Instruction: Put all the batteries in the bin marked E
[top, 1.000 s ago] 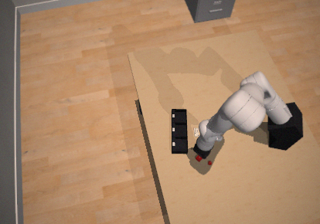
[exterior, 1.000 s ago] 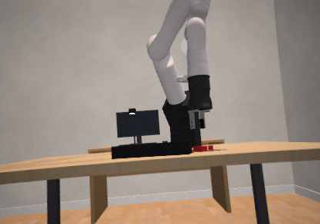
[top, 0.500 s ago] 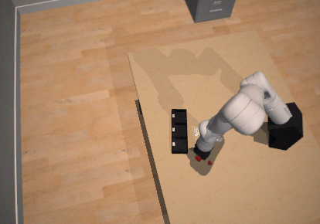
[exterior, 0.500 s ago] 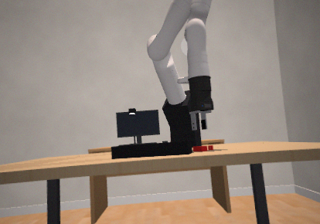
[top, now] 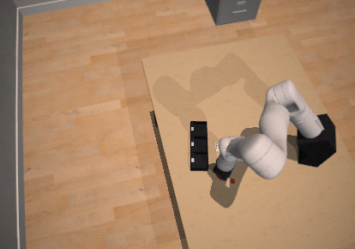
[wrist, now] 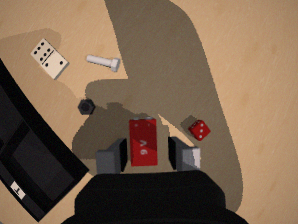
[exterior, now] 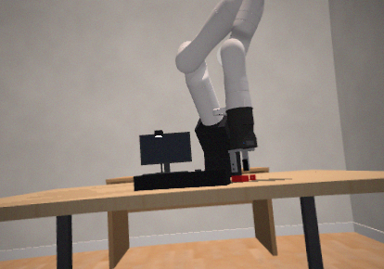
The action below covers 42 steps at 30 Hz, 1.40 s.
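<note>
A red block-shaped battery (wrist: 144, 141) (exterior: 242, 178) lies flat on the table. My gripper (wrist: 147, 149) (top: 221, 173) (exterior: 237, 163) is open and hangs straight above the battery, with one finger on each side of it and gaps between. A black row of three bins (top: 198, 146) (wrist: 27, 156) (exterior: 176, 180) stands just left of the gripper. Its small white labels are too small to read.
A red die (wrist: 198, 129) (top: 232, 181) lies just right of the gripper. A white domino (wrist: 48, 58), a white bolt (wrist: 103, 62) and a dark nut (wrist: 85, 106) lie ahead, near the bins. The arm's black base (top: 317, 142) stands at the table's right.
</note>
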Tool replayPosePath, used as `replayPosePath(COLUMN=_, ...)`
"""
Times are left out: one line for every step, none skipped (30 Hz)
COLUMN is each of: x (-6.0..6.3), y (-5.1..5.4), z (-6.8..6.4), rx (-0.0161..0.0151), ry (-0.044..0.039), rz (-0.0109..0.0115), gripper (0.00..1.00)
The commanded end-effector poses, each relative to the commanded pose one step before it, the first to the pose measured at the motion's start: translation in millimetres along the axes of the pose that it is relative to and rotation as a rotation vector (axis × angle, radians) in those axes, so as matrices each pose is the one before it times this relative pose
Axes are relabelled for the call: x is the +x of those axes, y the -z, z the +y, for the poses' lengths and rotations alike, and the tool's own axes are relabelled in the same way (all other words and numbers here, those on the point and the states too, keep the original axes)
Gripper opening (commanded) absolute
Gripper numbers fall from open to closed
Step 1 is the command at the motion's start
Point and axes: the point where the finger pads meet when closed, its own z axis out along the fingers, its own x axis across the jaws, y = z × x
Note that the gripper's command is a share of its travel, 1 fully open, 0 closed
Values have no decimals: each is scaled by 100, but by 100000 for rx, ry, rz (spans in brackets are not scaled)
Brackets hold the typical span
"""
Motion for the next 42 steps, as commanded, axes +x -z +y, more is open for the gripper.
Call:
replayPosePath(x=-1053, y=-1425, z=-1197, rx=2542, ry=-110, rz=-2245, gripper=80)
replayPosePath(x=-28, y=0, z=-38, rx=0, ry=0, rz=0, gripper=80)
replayPosePath(x=-18, y=5, z=-20, rx=3, ry=0, rz=0, gripper=80)
replayPosePath(x=-2, y=-2, z=-12, rx=-1, ry=0, rz=0, gripper=80)
replayPosePath(x=14, y=-1, z=7, rx=-1, ry=0, rz=0, gripper=80)
replayPosePath(x=28, y=-1, z=24, rx=-1, ry=0, rz=0, gripper=80)
replayPosePath(x=39, y=-1, z=38, rx=-1, ry=0, rz=0, gripper=80)
replayPosePath(x=45, y=7, z=45, rx=-2, ry=0, rz=2, gripper=80)
replayPosePath(x=0, y=0, z=0, rx=0, ry=0, rz=0, gripper=80)
replayPosePath(x=0, y=0, z=0, rx=0, ry=0, rz=0, gripper=80)
replayPosePath(x=56, y=-8, z=63, rx=-2, ry=0, rz=-1, gripper=80)
replayPosePath(x=60, y=-2, z=72, rx=3, ry=0, rz=-1, gripper=80)
replayPosePath(x=58, y=0, z=68, rx=0, ry=0, rz=0, gripper=80)
replayPosePath(x=57, y=0, z=68, rx=0, ry=0, rz=0, gripper=80)
replayPosePath(x=54, y=0, z=66, rx=0, ry=0, rz=0, gripper=80)
replayPosePath(x=51, y=0, z=62, rx=0, ry=0, rz=0, gripper=80)
replayPosePath(x=47, y=0, z=58, rx=0, ry=0, rz=0, gripper=80)
replayPosePath(x=43, y=0, z=52, rx=0, ry=0, rz=0, gripper=80)
replayPosePath(x=38, y=0, z=47, rx=0, ry=0, rz=0, gripper=80)
replayPosePath(x=33, y=0, z=41, rx=0, ry=0, rz=0, gripper=80)
replayPosePath(x=29, y=0, z=36, rx=0, ry=0, rz=0, gripper=80)
replayPosePath(x=25, y=0, z=30, rx=0, ry=0, rz=0, gripper=80)
replayPosePath(x=21, y=0, z=25, rx=0, ry=0, rz=0, gripper=80)
replayPosePath(x=15, y=-3, z=14, rx=-3, ry=0, rz=1, gripper=80)
replayPosePath(x=15, y=0, z=17, rx=1, ry=0, rz=0, gripper=80)
replayPosePath(x=0, y=0, z=0, rx=0, ry=0, rz=0, gripper=80)
replayPosePath(x=0, y=0, z=0, rx=0, ry=0, rz=0, gripper=80)
replayPosePath(x=8, y=-123, z=16, rx=5, ry=-1, rz=0, gripper=80)
replayPosePath(x=6, y=-138, z=2, rx=-2, ry=0, rz=-1, gripper=80)
replayPosePath(x=1, y=-133, z=-1, rx=0, ry=0, rz=0, gripper=80)
replayPosePath(x=-5, y=-133, z=-8, rx=0, ry=0, rz=0, gripper=80)
replayPosePath(x=-10, y=-133, z=-14, rx=0, ry=0, rz=0, gripper=80)
replayPosePath(x=-15, y=-133, z=-20, rx=0, ry=0, rz=0, gripper=80)
replayPosePath(x=-18, y=-133, z=-23, rx=0, ry=0, rz=0, gripper=80)
replayPosePath(x=-19, y=-133, z=-26, rx=0, ry=0, rz=0, gripper=80)
replayPosePath(x=-20, y=-133, z=-27, rx=0, ry=0, rz=0, gripper=80)
replayPosePath(x=-20, y=-1, z=-28, rx=0, ry=0, rz=0, gripper=80)
replayPosePath(x=-18, y=-1, z=-26, rx=0, ry=0, rz=0, gripper=80)
replayPosePath(x=-14, y=0, z=-20, rx=0, ry=0, rz=0, gripper=80)
replayPosePath(x=-8, y=0, z=-14, rx=0, ry=0, rz=0, gripper=80)
replayPosePath(x=-3, y=0, z=-7, rx=0, ry=0, rz=0, gripper=80)
replayPosePath(x=3, y=5, z=3, rx=2, ry=0, rz=0, gripper=80)
